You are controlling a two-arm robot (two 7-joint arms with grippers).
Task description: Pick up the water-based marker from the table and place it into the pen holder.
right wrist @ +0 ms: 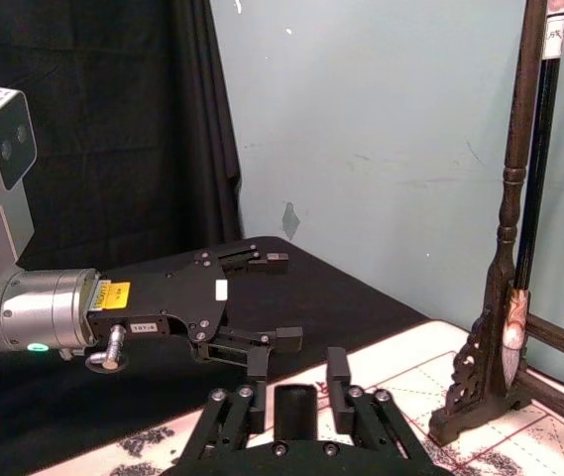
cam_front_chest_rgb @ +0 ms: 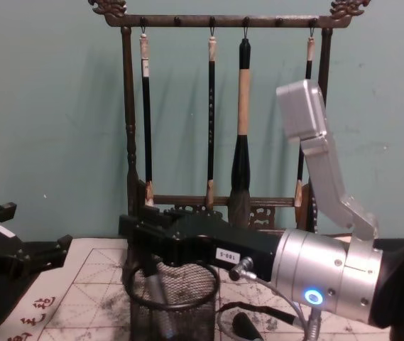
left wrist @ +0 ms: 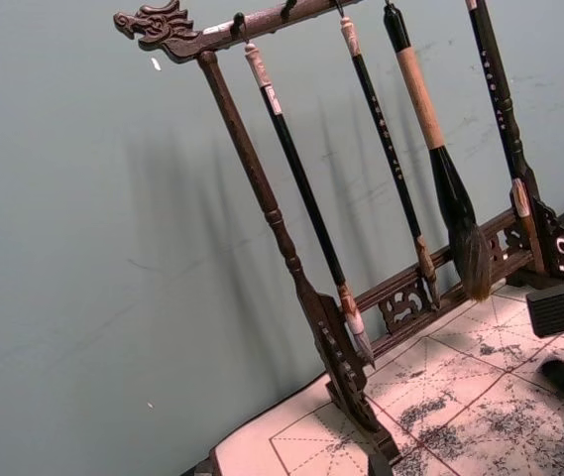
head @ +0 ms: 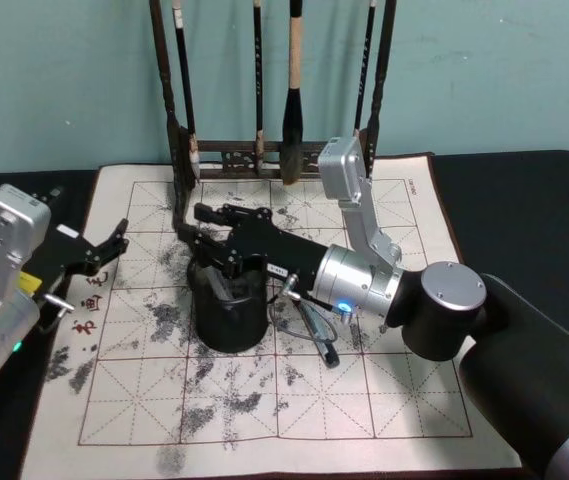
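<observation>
Recording the right tool (head: 200,228) reaching in across the gridded mat (head: 364,400) and hanging just above the rim of the pen holder (head: 229,320), fingers standing apart and gripping nothing. Finding a pale grey stick, judged to be the marker (cam_front_chest_rgb: 153,288), leaning inside the mesh cup, lower end down toward the base, upper end beneath the tool; seeing no contact between the two in the chest view. Judging the placement as done or all but done, the parted fingers fitting a release straight over the opening so the marker drops in rather than striking the rim. Noting the cup standing upright on the mat, in front of the brush rack (cam_front_chest_rgb: 126,106), near it but apart, probably leaving the arm room to come over the top. Noting the left tool (head: 119,250) parked at the mat's left edge, fingers apart and empty, well clear of the cup. Advising a straight upward withdrawal, avoiding any snag on the rim or the rack.
</observation>
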